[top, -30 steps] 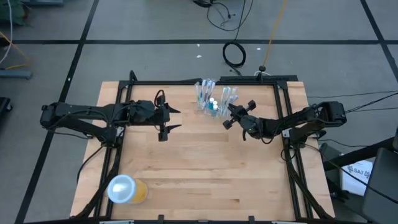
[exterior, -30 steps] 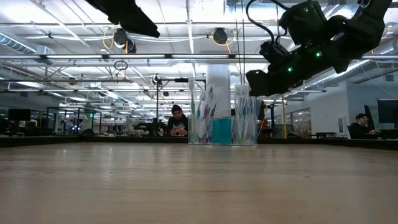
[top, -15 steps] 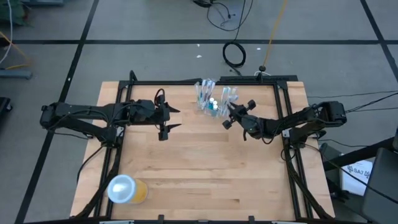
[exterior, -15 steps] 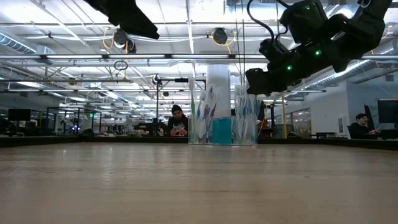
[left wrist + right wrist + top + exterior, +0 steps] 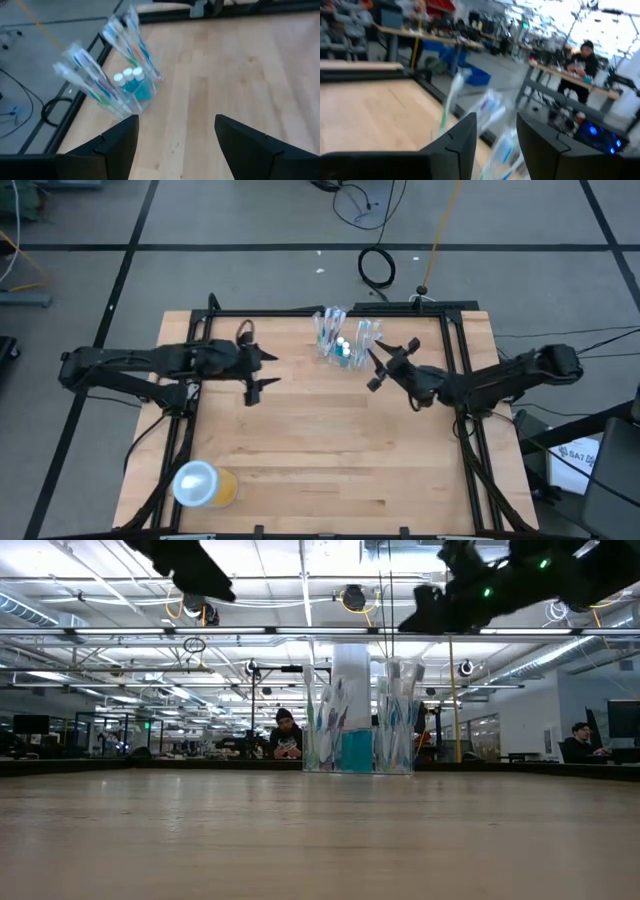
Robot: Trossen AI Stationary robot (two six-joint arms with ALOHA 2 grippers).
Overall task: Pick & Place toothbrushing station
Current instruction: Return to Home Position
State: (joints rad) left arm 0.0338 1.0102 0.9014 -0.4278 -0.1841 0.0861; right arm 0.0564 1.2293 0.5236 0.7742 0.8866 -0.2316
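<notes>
The toothbrushing station (image 5: pixel 345 340) stands on its base at the table's far middle: clear plastic holding slim blue, white and green toothbrushes (image 5: pixel 95 80), with teal tubes with white caps (image 5: pixel 131 82) between them. In the low view the station (image 5: pixel 360 730) stands upright. My right gripper (image 5: pixel 374 368) hangs open just to the right of and above the station, its fingers (image 5: pixel 455 145) empty. My left gripper (image 5: pixel 265 375) stays open in the air to the station's left, well short of it (image 5: pixel 175 125).
A wider orange-yellow cup with a white lid (image 5: pixel 205 485) stands upright at the near left corner. Black frame rails (image 5: pixel 455 380) run along the table's sides. Bare wood (image 5: pixel 330 440) fills the middle. People (image 5: pixel 286 735) sit in the room beyond.
My right gripper has risen from beside the station's right-hand toothbrushes and drawn a little toward the table's right edge. The station has stayed where it was.
</notes>
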